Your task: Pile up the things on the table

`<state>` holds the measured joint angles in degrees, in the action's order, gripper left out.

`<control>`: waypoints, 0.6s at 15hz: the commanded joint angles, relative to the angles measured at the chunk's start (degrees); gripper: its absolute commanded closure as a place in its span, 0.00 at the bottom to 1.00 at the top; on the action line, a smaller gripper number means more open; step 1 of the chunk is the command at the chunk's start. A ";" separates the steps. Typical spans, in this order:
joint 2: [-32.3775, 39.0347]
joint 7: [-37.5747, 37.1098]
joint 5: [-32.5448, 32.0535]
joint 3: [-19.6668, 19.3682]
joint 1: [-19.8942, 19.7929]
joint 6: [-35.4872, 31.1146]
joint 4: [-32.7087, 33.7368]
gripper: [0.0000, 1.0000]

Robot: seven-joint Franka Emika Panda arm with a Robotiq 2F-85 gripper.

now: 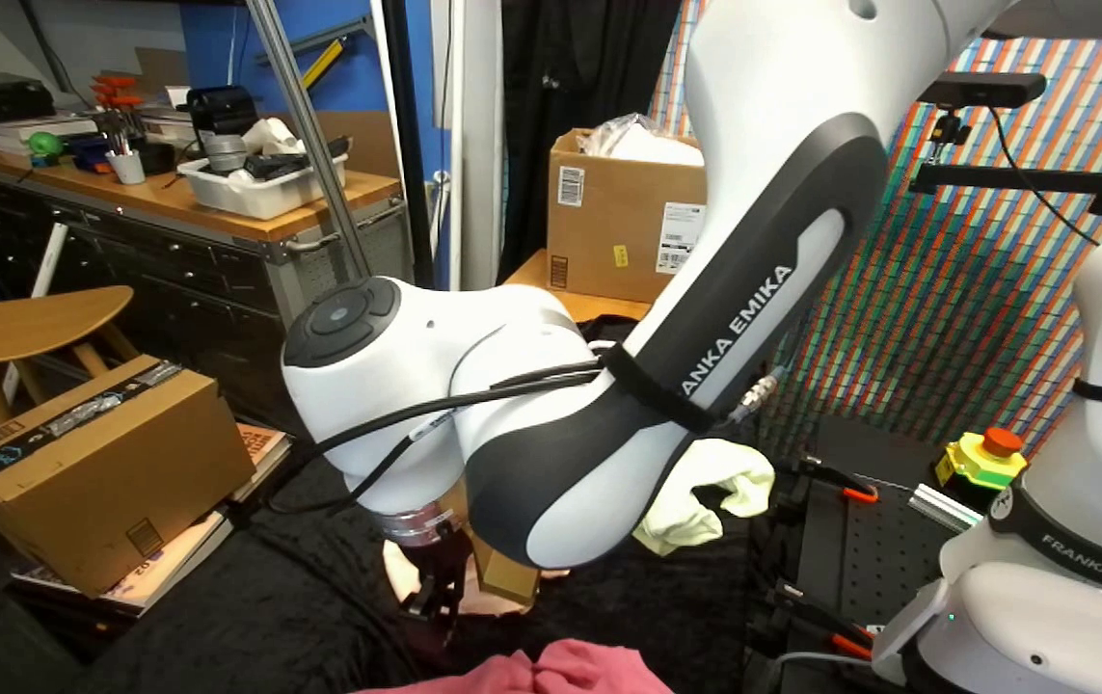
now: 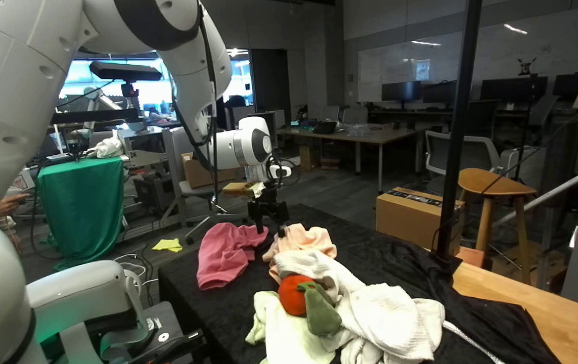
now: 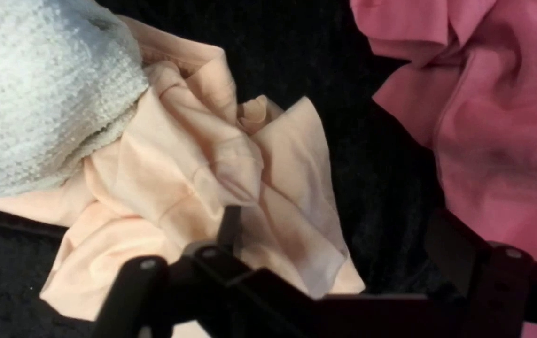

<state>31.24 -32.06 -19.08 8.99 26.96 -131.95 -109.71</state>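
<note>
In an exterior view, my white and dark-grey robot arm (image 1: 599,463) crosses the centre, lettered "ANKA EMIKA" above a black strap (image 1: 657,390); a dark band (image 1: 1081,557) at lower right reads "FRANKA EMIKA". A brown cardboard box (image 1: 620,226), upper centre, carries white labels too small to read. A yellow button box with a red cap (image 1: 980,463), right of frame, shows only here.

In an exterior view, my black two-fingered gripper (image 2: 271,231) hangs at centre, its tips near a rose-pink cloth (image 2: 228,255) and a crumpled peach cloth (image 2: 314,240). Only here appear a red rounded toy (image 2: 292,297) and a green pear-shaped toy (image 2: 321,313), lower centre, resting where a pale yellow-green cloth (image 2: 289,341) meets a white textured cloth (image 2: 395,318).

In the wrist view my fingers (image 3: 231,227) stand wide apart, gripping nothing; one overlaps the peach cloth, though I cannot tell whether they touch.
</note>
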 commanded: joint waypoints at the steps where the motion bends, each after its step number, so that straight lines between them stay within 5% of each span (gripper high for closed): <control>1: 1.87 -0.85 -1.69 -2.91 2.67 3.02 3.88 0.00; 9: 4.40 -2.26 -4.41 -5.40 3.80 5.18 6.95 0.00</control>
<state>33.87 -32.99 -22.30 4.74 29.47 -128.72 -105.65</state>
